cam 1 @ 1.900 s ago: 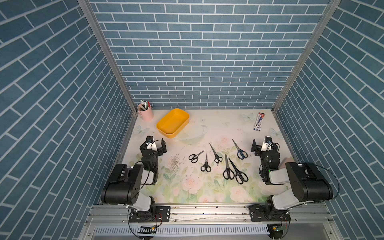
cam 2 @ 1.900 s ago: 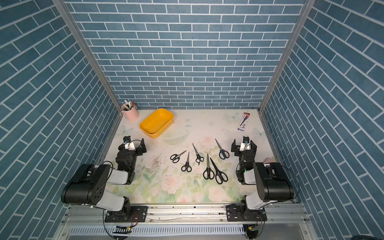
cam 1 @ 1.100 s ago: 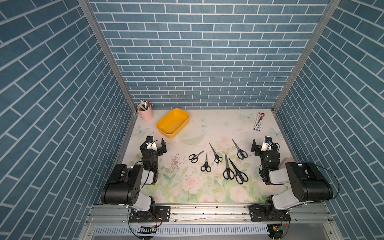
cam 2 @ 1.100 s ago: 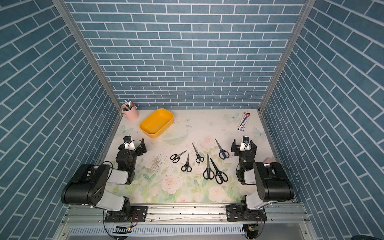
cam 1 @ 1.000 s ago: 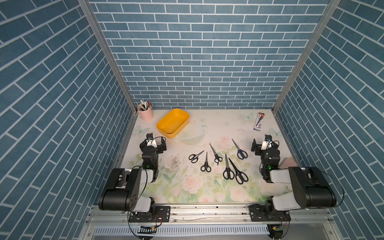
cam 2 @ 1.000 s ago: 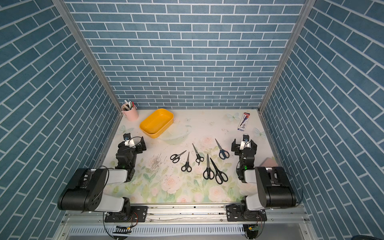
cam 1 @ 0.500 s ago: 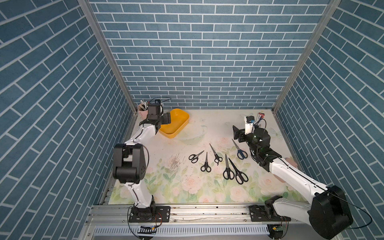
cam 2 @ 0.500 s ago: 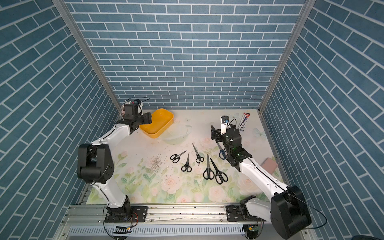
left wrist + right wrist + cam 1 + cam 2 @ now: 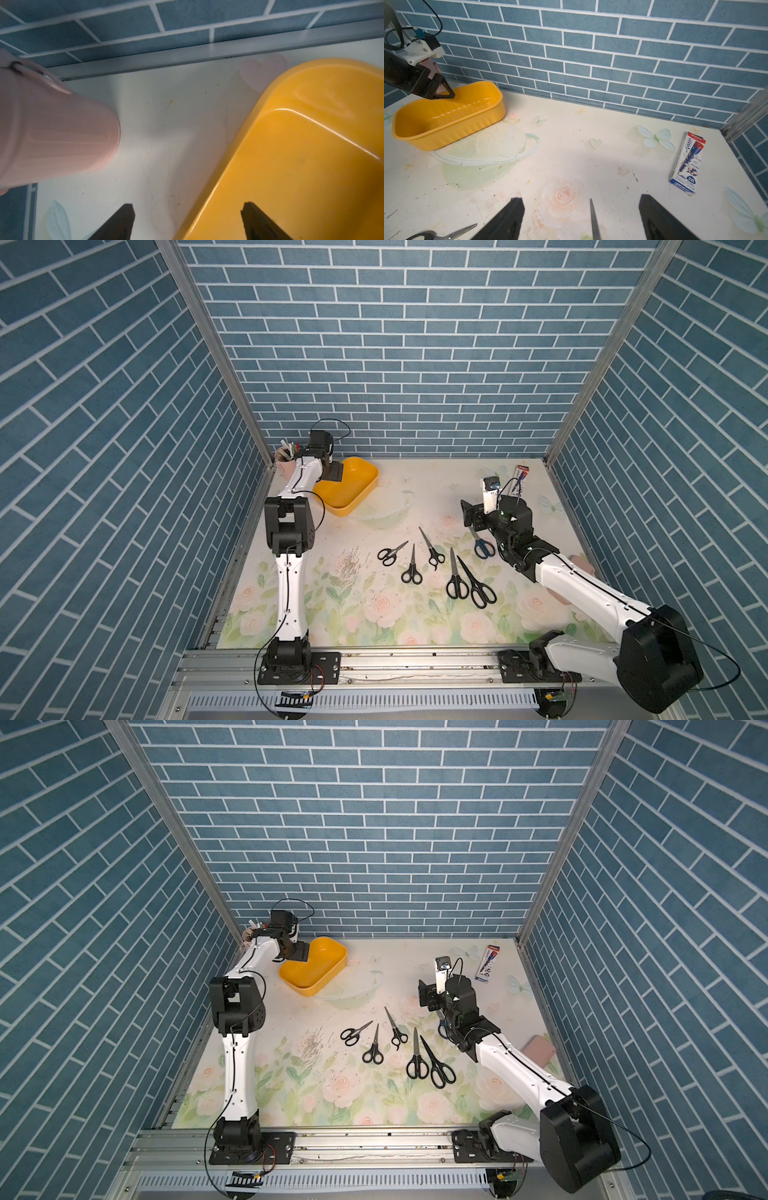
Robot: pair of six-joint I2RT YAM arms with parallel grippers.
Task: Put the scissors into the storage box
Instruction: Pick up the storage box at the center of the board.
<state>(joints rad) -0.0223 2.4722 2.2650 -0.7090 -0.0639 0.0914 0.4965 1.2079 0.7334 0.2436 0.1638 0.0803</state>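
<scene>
Several pairs of black-handled scissors (image 9: 456, 580) lie flat in the middle of the table, and a blue-handled pair (image 9: 483, 547) lies to their right. The yellow storage box (image 9: 353, 487) stands empty at the back left. My left gripper (image 9: 334, 470) hangs open at the box's far-left end. In the left wrist view one finger is over the box (image 9: 311, 155) and the other over bare table. My right gripper (image 9: 580, 202) is open above the blue pair, whose blade tip (image 9: 593, 218) shows between the fingers.
A pink pen cup (image 9: 286, 462) stands in the back left corner, close beside my left gripper. A pencil packet (image 9: 687, 164) lies at the back right. A flat pink case (image 9: 539, 1048) sits by the right wall. Brick walls close three sides.
Both arms unfolded from their rest pose at the table's front. The left reached to the box's end, the right out over the blue-handled scissors. Over the last half second the right barely moved, while the left kept moving.
</scene>
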